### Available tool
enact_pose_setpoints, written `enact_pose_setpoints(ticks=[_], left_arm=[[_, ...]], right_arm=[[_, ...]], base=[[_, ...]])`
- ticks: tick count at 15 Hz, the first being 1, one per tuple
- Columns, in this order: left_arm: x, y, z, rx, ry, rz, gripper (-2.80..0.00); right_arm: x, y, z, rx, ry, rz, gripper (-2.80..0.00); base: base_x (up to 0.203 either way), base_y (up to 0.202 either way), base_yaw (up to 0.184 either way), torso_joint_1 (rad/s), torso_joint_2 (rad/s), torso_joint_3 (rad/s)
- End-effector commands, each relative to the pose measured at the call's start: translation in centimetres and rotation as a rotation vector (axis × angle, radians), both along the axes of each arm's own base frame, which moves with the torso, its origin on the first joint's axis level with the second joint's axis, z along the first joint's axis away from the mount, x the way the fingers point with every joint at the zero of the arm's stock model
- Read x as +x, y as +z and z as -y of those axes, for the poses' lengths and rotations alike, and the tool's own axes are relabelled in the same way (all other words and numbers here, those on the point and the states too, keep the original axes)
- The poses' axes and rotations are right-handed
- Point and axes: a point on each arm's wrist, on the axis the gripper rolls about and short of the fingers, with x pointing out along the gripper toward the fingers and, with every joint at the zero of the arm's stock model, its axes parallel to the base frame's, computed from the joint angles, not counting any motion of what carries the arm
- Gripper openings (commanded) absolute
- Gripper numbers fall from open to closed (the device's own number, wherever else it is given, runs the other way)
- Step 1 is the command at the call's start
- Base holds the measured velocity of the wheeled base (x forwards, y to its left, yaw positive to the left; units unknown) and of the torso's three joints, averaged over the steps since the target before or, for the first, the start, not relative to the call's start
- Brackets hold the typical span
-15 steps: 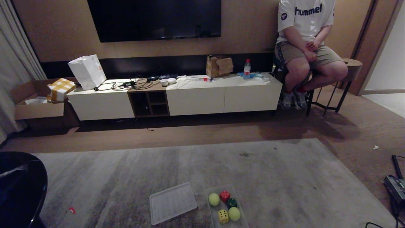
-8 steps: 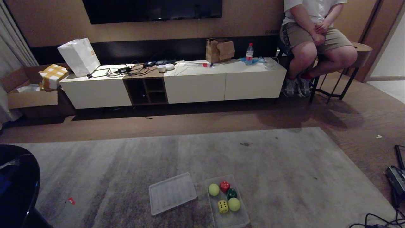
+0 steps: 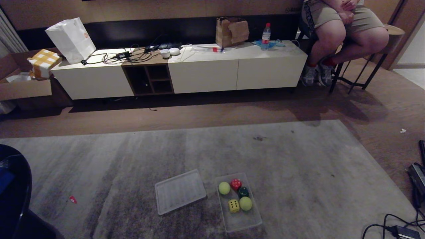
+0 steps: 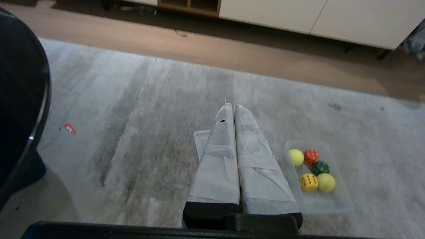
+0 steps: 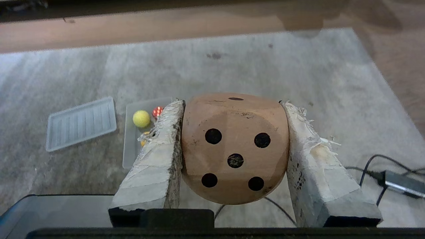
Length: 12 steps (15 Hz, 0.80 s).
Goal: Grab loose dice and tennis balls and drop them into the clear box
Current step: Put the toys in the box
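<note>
The clear box (image 3: 240, 222) lies on the grey rug, low in the head view. Inside it are two tennis balls (image 3: 224, 188) (image 3: 245, 203), a red die (image 3: 236, 184), a dark green die (image 3: 243, 192) and a yellow die (image 3: 233, 206). In the right wrist view my right gripper (image 5: 231, 103) is shut on a large beige die (image 5: 234, 149) with dark dots, held above the rug to the right of the box (image 5: 129, 146). My left gripper (image 4: 233, 107) is shut and empty, hanging left of the box (image 4: 318, 204). Neither gripper shows in the head view.
The box's lid (image 3: 180, 192) lies flat just left of it. A black rounded object (image 3: 13, 196) stands at the near left. Cables and an adapter (image 3: 403, 230) lie at the near right. A long white cabinet (image 3: 199, 71) lines the far wall, a seated person (image 3: 345, 30) beside it.
The head view has tilted downward, so the whole scene has slid up the picture and the box sits higher. The things on the rug have not moved.
</note>
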Motion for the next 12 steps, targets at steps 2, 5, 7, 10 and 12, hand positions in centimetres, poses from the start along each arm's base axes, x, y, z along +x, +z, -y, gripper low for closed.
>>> enact_pose_setpoints(ticks=[2, 5, 7, 10, 12], left_arm=[[0.01, 0.01, 0.00, -0.001, 0.001, -0.001, -2.80], [0.01, 0.01, 0.00, -0.001, 0.001, -0.001, -2.80], [0.01, 0.01, 0.00, -0.001, 0.001, -0.001, -2.80], [0.00, 0.00, 0.00, -0.001, 0.001, 0.000, -2.80], [0.01, 0.01, 0.00, -0.001, 0.001, -0.001, -2.80]], right_arm=[[0.01, -0.01, 0.00, 0.000, 0.001, -0.002, -2.80], [0.01, -0.01, 0.00, 0.000, 0.001, -0.002, -2.80], [0.01, -0.01, 0.00, 0.000, 0.001, -0.002, -2.80], [0.01, -0.01, 0.00, 0.000, 0.001, -0.002, -2.80], [0.01, -0.01, 0.00, 0.000, 0.001, -0.002, -2.80]], base=[[0.000, 0.000, 0.000, 0.002, 0.00, -0.200], [0.000, 0.000, 0.000, 0.001, 0.00, -0.198], [0.000, 0.000, 0.000, 0.002, 0.00, -0.202], [0.000, 0.000, 0.000, 0.006, 0.00, -0.192], [0.000, 0.000, 0.000, -0.002, 0.01, -0.202]])
